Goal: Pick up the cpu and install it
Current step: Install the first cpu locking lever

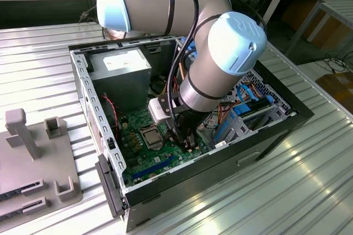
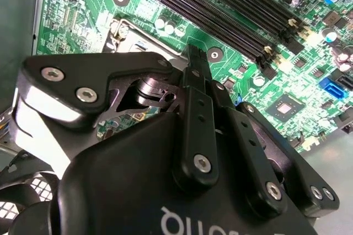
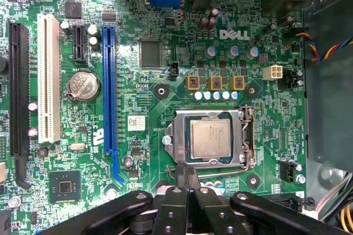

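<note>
The cpu (image 3: 210, 138) is a pale silver-tan square lying flat inside the black-and-silver socket frame (image 3: 246, 135) on the green motherboard (image 3: 165, 42). In the exterior view the cpu (image 1: 151, 135) shows as a small pale square in the open computer case. My gripper (image 3: 186, 173) hangs just beside the socket's edge, fingers pressed together with nothing between them. The second wrist view has the shut gripper (image 2: 194, 57) above the board next to the socket corner. My gripper (image 1: 185, 142) is low inside the case, to the exterior view's right of the cpu.
The case wall (image 1: 88, 97) and power supply (image 1: 121, 67) ring the board. Blue and white expansion slots (image 3: 109, 91) and a coin battery (image 3: 83, 86) lie beside the socket. Black memory slots (image 2: 220, 9) run past it. A grey fixture (image 1: 33, 158) stands on the table.
</note>
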`<action>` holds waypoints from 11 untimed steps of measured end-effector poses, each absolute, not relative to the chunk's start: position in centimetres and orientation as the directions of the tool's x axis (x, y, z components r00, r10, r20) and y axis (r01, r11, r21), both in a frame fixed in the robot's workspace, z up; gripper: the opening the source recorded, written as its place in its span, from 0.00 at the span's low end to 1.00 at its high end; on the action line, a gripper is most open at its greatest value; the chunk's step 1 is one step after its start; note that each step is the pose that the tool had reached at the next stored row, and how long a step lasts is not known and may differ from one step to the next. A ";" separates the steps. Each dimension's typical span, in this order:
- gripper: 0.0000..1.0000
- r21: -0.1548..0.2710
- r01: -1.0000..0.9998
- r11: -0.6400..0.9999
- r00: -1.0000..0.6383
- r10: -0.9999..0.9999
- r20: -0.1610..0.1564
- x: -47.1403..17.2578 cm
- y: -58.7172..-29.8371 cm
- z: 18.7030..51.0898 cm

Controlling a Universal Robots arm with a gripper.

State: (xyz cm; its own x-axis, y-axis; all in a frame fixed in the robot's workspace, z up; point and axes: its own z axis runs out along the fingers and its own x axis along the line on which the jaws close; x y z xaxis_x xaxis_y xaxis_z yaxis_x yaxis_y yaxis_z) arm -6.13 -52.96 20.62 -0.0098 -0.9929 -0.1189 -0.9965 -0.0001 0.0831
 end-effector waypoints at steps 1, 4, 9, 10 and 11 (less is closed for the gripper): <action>0.11 0.083 -0.997 0.000 -0.010 -0.993 -0.119 -6.1 -53.0 20.6; 0.11 0.083 -0.997 0.000 -0.010 -0.993 -0.119 -6.0 -53.0 20.5; 0.11 0.083 -0.997 0.000 -0.010 -0.993 -0.119 -5.9 -53.0 20.3; 0.11 0.083 -0.997 0.000 -0.010 -0.993 -0.119 -5.9 -53.0 20.3; 0.11 0.083 -0.997 0.000 -0.010 -0.993 -0.119 -5.8 -53.0 20.3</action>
State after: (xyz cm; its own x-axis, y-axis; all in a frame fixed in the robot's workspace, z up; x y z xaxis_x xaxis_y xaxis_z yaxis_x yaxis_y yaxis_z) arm -5.83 -52.96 20.27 -0.0099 -0.9928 -0.1190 -0.9965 0.0000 0.0831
